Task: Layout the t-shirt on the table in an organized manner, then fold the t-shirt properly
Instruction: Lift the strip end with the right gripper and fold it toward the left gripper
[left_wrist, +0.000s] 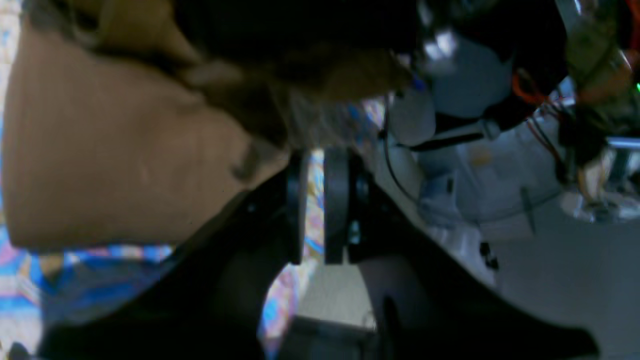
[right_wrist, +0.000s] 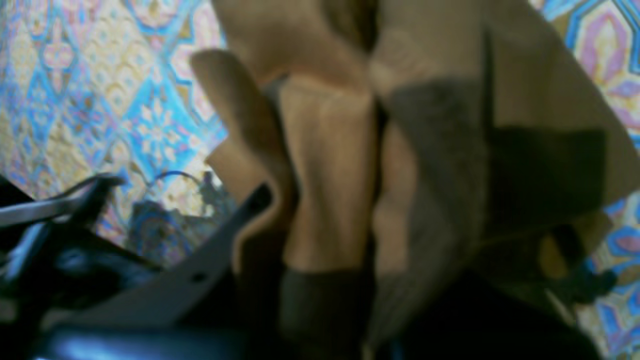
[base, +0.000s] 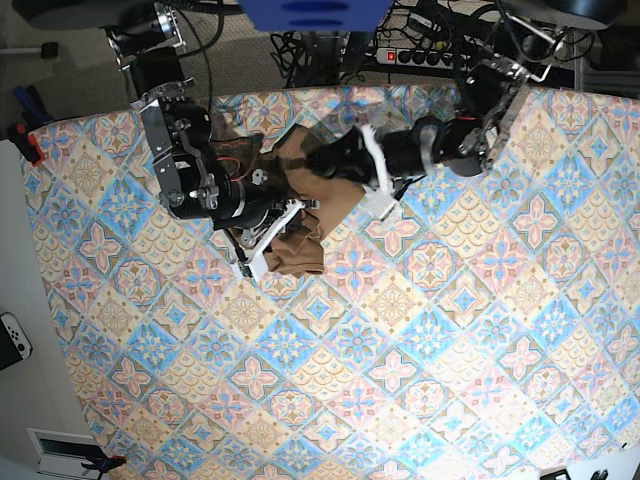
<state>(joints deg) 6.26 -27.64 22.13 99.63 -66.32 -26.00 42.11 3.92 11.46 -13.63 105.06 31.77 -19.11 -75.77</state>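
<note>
The tan t-shirt (left_wrist: 115, 165) fills the upper left of the frame, bunched above the patterned surface (left_wrist: 30, 280). At centre, the left gripper (left_wrist: 315, 210) has its dark jaws nearly together with a narrow gap, nothing visible between them.

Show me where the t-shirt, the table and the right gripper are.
t-shirt (base: 300, 250): base view, bunched brown fabric near the lower edge.
table (base: 420, 380): base view, bare patterned cover.
right gripper (base: 268, 235): base view, between its fingertips at the shirt.
</note>
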